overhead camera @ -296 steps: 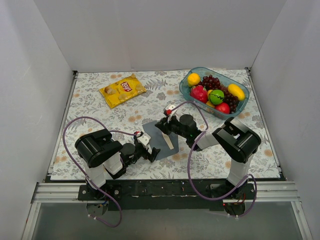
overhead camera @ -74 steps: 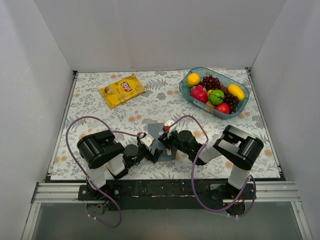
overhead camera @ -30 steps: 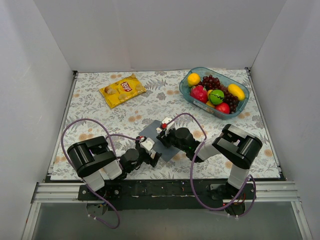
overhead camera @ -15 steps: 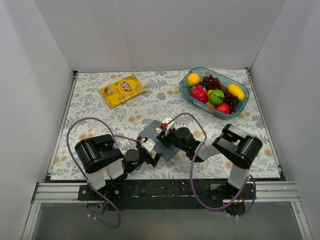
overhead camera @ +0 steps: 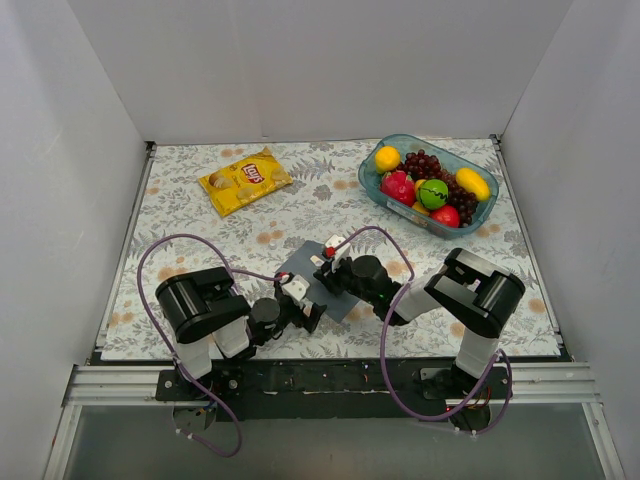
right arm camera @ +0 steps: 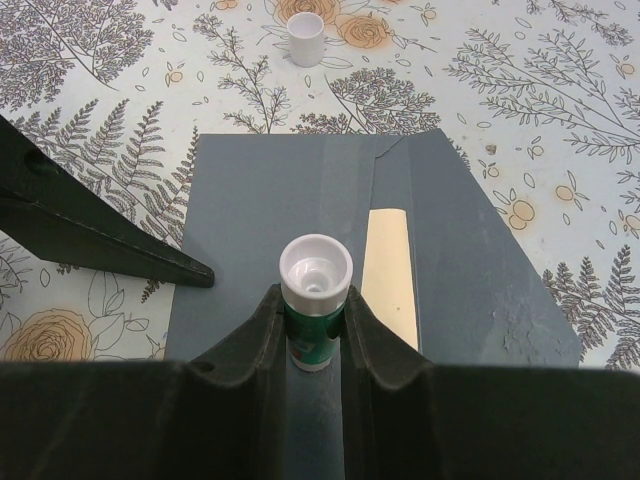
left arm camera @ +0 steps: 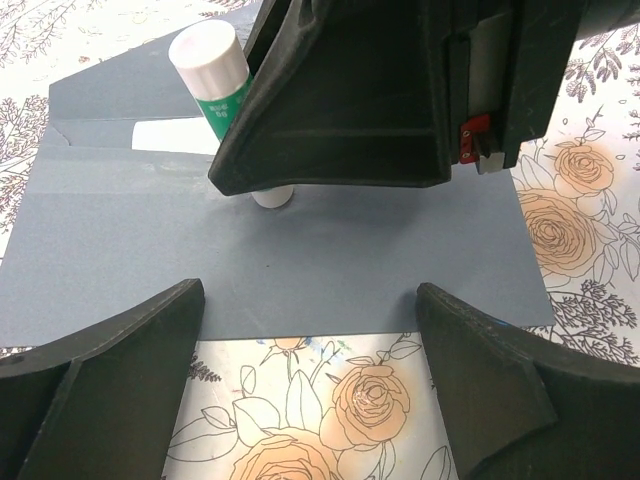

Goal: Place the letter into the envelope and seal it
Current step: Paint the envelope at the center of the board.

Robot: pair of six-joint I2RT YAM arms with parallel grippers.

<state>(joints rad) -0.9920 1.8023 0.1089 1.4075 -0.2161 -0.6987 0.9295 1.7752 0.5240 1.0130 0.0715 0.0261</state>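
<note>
The cream letter sits tucked in the slate-blue envelope, only a narrow strip showing at the mouth, and the envelope lies flat on the floral surface. Seen from the right wrist, the mouth line runs from 12 to 6 o'clock and the open flap spreads away at 3 o'clock. The right gripper pinches a green-labelled glue stick over the pocket, just at 9 o'clock of the strip. The stick's lower end appears to touch the paper, though the left wrist view leaves that contact uncertain. The stick's cap stands apart at 12 o'clock, beyond the envelope. The left gripper, jaws spread wide and holding nothing, hovers at the envelope's closed long edge, at 7 o'clock of the right gripper in the overhead view. Sealing likely turns on carrying the stick towards 3 o'clock, across the mouth onto the flap, and the right arm is the nearer.
</note>
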